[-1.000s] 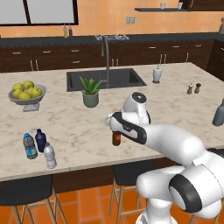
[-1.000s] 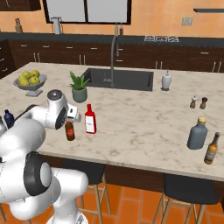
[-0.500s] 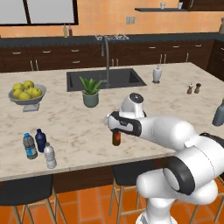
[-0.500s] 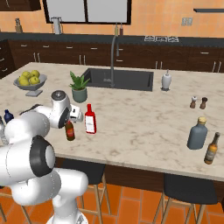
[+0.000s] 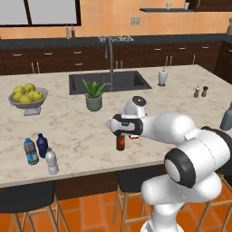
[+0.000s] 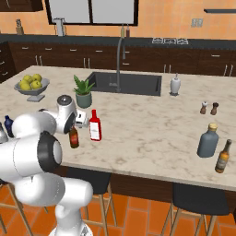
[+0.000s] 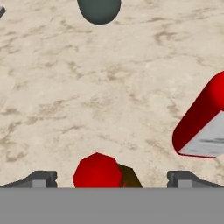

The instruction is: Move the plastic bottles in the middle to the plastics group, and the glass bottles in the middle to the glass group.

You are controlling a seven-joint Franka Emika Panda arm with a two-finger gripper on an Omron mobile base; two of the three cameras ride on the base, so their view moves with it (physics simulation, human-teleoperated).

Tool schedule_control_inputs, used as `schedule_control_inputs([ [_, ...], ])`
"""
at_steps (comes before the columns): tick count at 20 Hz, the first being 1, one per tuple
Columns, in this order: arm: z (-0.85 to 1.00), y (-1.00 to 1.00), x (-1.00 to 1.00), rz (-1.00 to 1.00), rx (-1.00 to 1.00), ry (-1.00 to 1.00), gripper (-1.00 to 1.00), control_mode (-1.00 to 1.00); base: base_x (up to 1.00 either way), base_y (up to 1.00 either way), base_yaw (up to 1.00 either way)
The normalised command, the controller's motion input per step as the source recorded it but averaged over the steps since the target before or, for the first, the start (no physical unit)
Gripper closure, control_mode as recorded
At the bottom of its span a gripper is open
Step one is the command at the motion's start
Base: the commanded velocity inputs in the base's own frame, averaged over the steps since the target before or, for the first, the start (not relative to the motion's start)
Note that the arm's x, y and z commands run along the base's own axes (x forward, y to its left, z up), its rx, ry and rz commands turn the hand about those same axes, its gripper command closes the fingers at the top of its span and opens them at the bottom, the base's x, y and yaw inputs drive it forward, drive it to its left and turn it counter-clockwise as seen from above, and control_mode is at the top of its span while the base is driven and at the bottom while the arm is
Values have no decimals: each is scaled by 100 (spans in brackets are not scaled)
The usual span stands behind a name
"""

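Robot arm poised over a brown bottle on a marble kitchen table (image 5: pixel 81 136), beside the sink (image 5: pixel 108 81).

In front of the sink, the white arm held its end effector (image 7: pixel 111 177) directly above the slim brown bottle (image 6: pixel 73 137), fingers spread wide with the red cap between them, gripping nothing. The taller red bottle (image 6: pixel 95 126) stood just beside the brown one, so a good grasp would probably mean lowering straight down and closing on the neck without nudging it. Far right of the sink waited the glass group: one grey-blue bottle (image 6: pixel 208 140), with one amber bottle (image 6: pixel 223 156) next to it. Far left of the sink stood three small bottles: blue-labelled (image 5: pixel 31 151), navy (image 5: pixel 42 145) and clear greyish (image 5: pixel 52 161). Also counted: one potted plant (image 5: pixel 94 95), one fruit bowl (image 5: pixel 28 96), two shakers (image 5: pixel 200 91).
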Motion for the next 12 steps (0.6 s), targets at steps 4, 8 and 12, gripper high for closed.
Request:
schedule_control_inputs([
  [4,-10,0,2,0,0,3,-100,-100,0,0,0],
  [8,-10,0,0,0,0,4,100,-100,0,0,0],
  [12,0,0,0,0,0,0,100,-100,0,0,0],
])
